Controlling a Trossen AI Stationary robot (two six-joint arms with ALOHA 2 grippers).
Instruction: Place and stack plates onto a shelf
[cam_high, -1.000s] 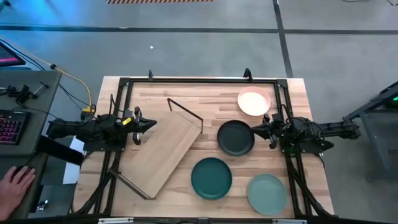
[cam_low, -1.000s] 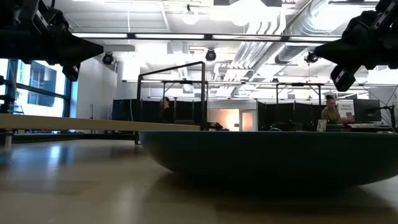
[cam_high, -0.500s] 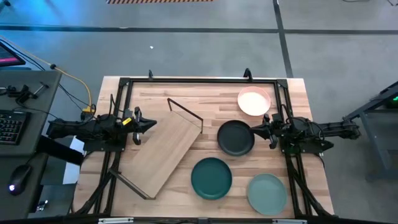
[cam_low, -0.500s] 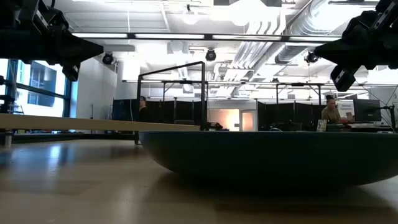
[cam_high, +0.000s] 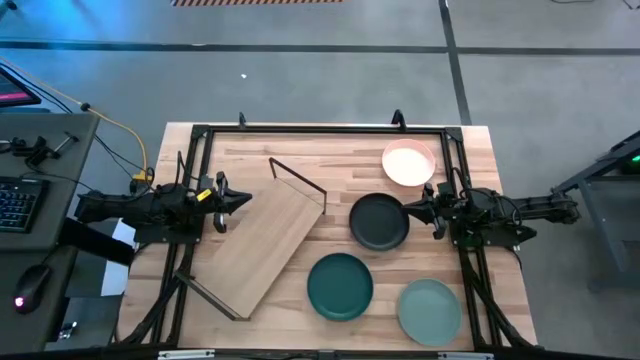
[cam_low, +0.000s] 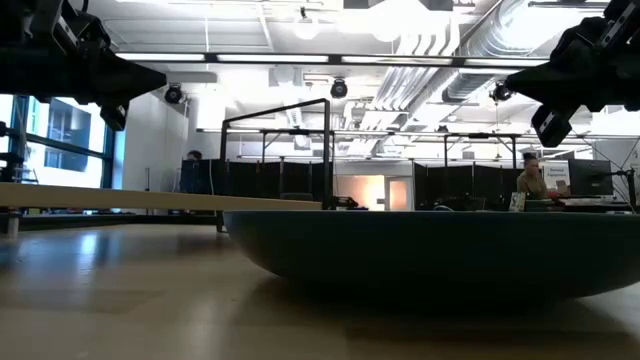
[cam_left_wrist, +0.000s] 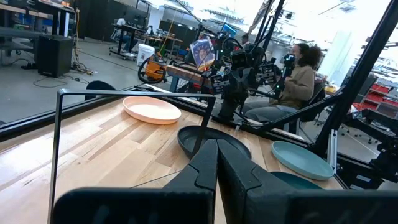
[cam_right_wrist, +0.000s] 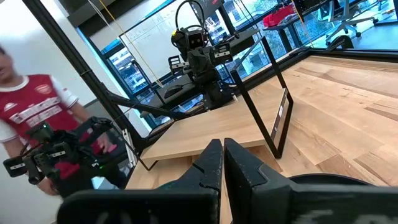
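Left claw (cam_high: 245, 201): poised at the left side of the desk (cam_high: 300, 155), tips pointing inward, just at the shelf's upper-left edge. Fingers pressed together, nothing between them; the left wrist view shows the two dark fingers (cam_left_wrist: 205, 165) meeting with no gap.

Right claw (cam_high: 411, 207): at the right side of the desk, tips pointing inward, just beside the black plate's right rim. It is held well above the rim, not touching it. Fingers together, holding nothing; the right wrist view shows them (cam_right_wrist: 211, 165) closed tip to tip.

Shelf (cam_high: 262, 243): pale plywood board lying diagonally on the desk's left-centre, thin black rod frames at both ends. No plates on it.

Plates, all flat on the desk, right of the shelf, apart from each other:
- cream-white plate (cam_high: 408, 164), far right corner area.
- black plate (cam_high: 378, 221), centre-right.
- dark teal plate (cam_high: 340, 285), nearer edge, fills the low view's foreground (cam_low: 430, 250).
- pale sage green plate (cam_high: 430, 309), near right corner.
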